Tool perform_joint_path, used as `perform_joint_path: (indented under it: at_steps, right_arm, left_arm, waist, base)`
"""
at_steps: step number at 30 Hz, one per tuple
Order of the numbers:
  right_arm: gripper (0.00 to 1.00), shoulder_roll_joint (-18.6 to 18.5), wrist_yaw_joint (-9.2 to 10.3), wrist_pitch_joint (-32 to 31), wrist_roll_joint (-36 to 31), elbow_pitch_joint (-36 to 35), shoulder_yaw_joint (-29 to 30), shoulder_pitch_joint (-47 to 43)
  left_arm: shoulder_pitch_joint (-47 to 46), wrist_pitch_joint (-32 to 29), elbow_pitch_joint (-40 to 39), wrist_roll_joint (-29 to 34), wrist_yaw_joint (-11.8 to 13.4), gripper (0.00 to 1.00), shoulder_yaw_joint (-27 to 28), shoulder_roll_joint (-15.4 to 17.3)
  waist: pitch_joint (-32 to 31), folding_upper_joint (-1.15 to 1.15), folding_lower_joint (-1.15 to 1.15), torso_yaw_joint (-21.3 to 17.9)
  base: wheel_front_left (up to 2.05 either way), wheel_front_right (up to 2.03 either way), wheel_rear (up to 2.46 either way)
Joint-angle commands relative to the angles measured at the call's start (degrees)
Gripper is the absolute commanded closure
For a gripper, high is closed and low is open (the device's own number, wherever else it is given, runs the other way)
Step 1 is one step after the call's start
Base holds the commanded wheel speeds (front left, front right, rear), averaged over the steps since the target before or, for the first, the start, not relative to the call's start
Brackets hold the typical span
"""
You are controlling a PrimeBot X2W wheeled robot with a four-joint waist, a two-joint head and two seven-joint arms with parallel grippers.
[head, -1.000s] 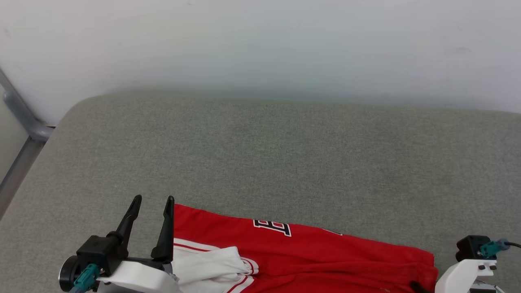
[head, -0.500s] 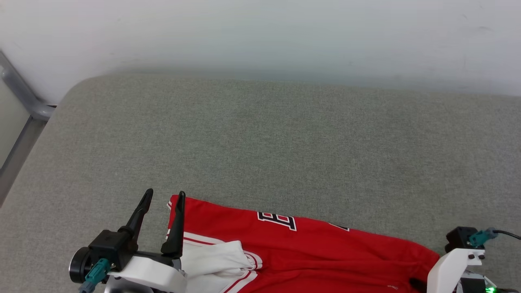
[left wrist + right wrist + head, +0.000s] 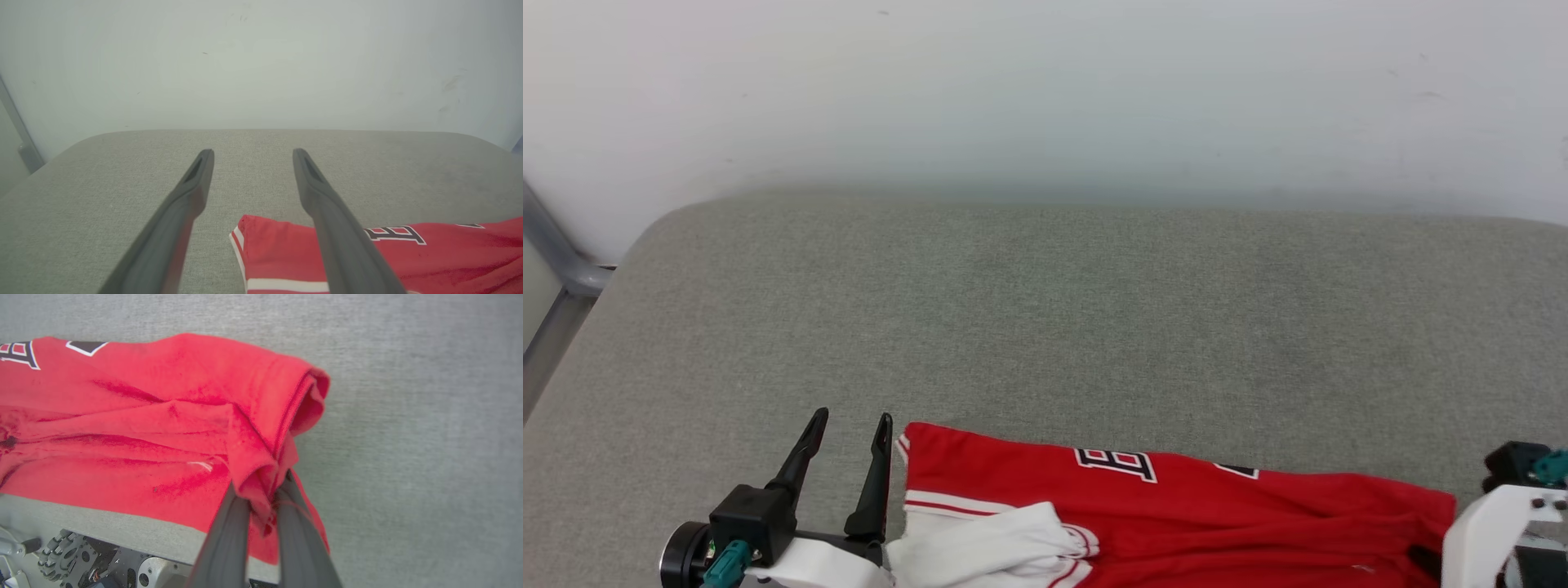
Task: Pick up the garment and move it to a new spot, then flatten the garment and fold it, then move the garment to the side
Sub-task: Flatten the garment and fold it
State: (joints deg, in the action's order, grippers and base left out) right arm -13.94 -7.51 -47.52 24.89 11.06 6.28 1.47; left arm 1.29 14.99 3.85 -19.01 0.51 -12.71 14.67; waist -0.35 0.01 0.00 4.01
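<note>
The garment [image 3: 1176,506], a red jersey-style T-shirt with black, white-outlined lettering [image 3: 1116,463] and a white sleeve [image 3: 1005,539] bunched at its left end, lies partly folded along the near edge of a grey fabric-covered bench [image 3: 1045,310], most of which stretches bare towards a pale wall [image 3: 1045,98]. At the shirt's right end, the right pincer [image 3: 263,494] is closed narrowly on a gathered fold of red cloth, the fabric puckered between its two dark fingers close to the bench's front edge. At the opposite end, the left pincer [image 3: 851,418] stands with its fingers wide apart and nothing between them, just beside the striped trim at the shirt's left edge; whether it touches the cloth cannot be told. A grey metal rail [image 3: 556,269] runs past the bench's far left corner. Judging by how the shirt lies, partly folded into a long strip and not lifted from the surface, the work appears to be at the folding stage: one end has been gripped for a further fold, while finishing the folding and setting the shirt aside seem yet to be done.
</note>
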Motion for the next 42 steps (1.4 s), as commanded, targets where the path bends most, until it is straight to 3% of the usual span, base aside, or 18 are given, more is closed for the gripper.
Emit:
perform_joint_path:
  at_steps: [1,7,11,21,24,31,42]
  right_arm:
    - [1.00,-0.71,0.04,-0.43,-0.50,-0.48,2.10,-0.73]
    - [1.00,-1.00,0.04,-2.97,-2.04,-2.34,11.67,-2.44]
    - [1.00,0.46,0.04,-5.69,-1.27,-4.41,14.60,-2.42]
    - [1.00,10.38,0.03,-17.85,13.24,-10.36,17.56,0.59]
    - [1.00,11.04,0.03,-20.45,19.26,-11.26,16.49,1.00]
    - [1.00,11.09,0.03,-19.27,30.81,-8.21,10.16,0.52]
    - [1.00,11.12,0.03,-11.71,36.89,-3.38,-7.99,4.86]
  left_arm:
    - [0.57,0.24,0.08,0.30,0.32,0.00,0.03,0.11]
    - [0.63,0.24,0.46,0.41,0.27,0.00,-0.20,-0.24]
    - [0.52,0.25,0.59,0.60,0.22,0.00,-0.29,-0.44]
    - [-0.56,0.24,1.75,0.70,-0.57,0.00,-1.58,-0.83]
    - [-0.71,0.17,2.11,0.81,-0.86,0.00,-2.05,-0.49]
    - [-1.30,-0.10,2.30,0.86,-1.30,0.00,-2.79,-0.25]
    - [-3.16,-0.03,2.41,0.28,-1.85,0.00,-3.38,-0.74]
  waist:
    - [-0.15,-0.01,0.00,-0.67]
    - [-0.13,-0.01,0.00,-1.99]
    - [-0.19,-0.01,0.00,-2.56]
    - [-0.88,-0.01,0.00,-1.42]
    - [-0.94,-0.01,0.00,-0.33]
    - [-0.75,-0.01,0.00,2.07]
    - [2.99,-0.01,0.00,5.37]
  base:
    - [0.00,0.00,0.00]
    - [0.00,0.00,0.00]
    - [0.00,0.00,0.00]
    - [0.00,0.00,0.00]
    - [0.00,0.00,0.00]
    - [0.00,0.00,0.00]
    - [0.00,0.00,0.00]
